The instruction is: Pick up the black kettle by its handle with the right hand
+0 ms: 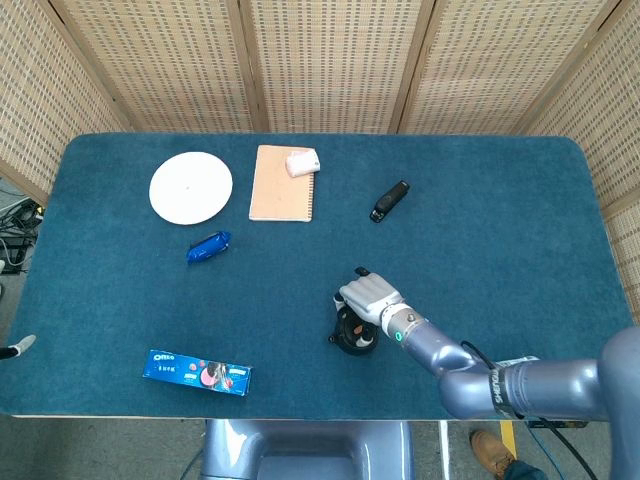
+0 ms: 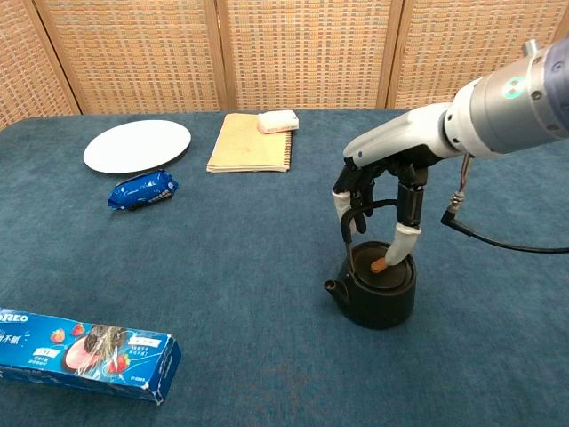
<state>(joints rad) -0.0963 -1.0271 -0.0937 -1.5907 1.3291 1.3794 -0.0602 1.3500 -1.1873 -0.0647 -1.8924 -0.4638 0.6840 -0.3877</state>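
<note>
The black kettle (image 1: 352,341) (image 2: 378,298) stands upright on the blue table, in the near middle. My right hand (image 1: 370,297) (image 2: 378,191) is directly above it, fingers (image 2: 343,212) curled down around the thin wire handle (image 2: 354,240), which stands raised. The thumb (image 2: 403,243) hangs over the lid on the other side. The kettle's base still rests on the cloth. Of my left hand only a pale tip (image 1: 18,346) shows at the left edge of the head view.
A white plate (image 1: 190,187), a tan notebook (image 1: 281,183) with a white block (image 1: 302,162) on it, and a small black device (image 1: 389,200) lie at the far side. A blue snack packet (image 1: 208,246) and an Oreo box (image 1: 196,372) lie to the left.
</note>
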